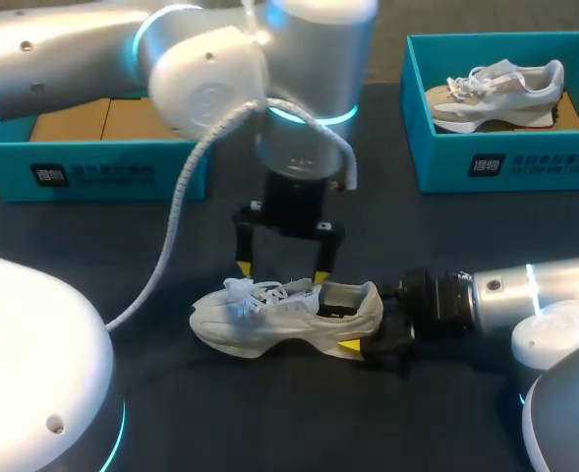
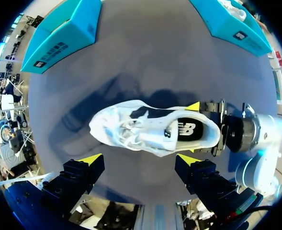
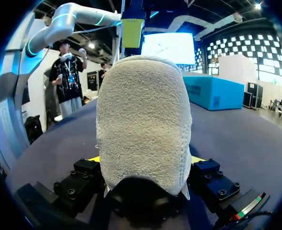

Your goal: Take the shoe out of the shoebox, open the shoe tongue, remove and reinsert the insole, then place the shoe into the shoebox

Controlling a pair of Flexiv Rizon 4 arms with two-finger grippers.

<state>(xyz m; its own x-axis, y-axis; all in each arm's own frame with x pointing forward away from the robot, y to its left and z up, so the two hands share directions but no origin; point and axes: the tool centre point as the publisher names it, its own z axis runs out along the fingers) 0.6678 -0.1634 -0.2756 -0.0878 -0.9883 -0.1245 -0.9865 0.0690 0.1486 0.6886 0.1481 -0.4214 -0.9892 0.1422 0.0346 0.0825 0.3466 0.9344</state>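
Two grippers are working around one white shoe (image 1: 269, 320), which sits on its sole in the middle of the surface (image 1: 73, 236), toe toward the left edge and heel toward the right. My right gripper (image 1: 366, 339) comes in low from the right edge and is clamped on the heel, one yellow-tipped finger on each side of it. My left gripper (image 2: 140, 159) hangs straight above the shoe with its fingers spread wide apart over the laces and tongue; whether a tip grazes the collar I cannot tell. From that wrist camera I can see the dark insole (image 2: 186, 130) lying inside the shoe. At the far left corner stands the left shoebox (image 1: 92, 172), teal, showing brown cardboard inside. At the far right corner the right shoebox (image 1: 505, 162), also teal, holds a second shoe (image 1: 495, 93).
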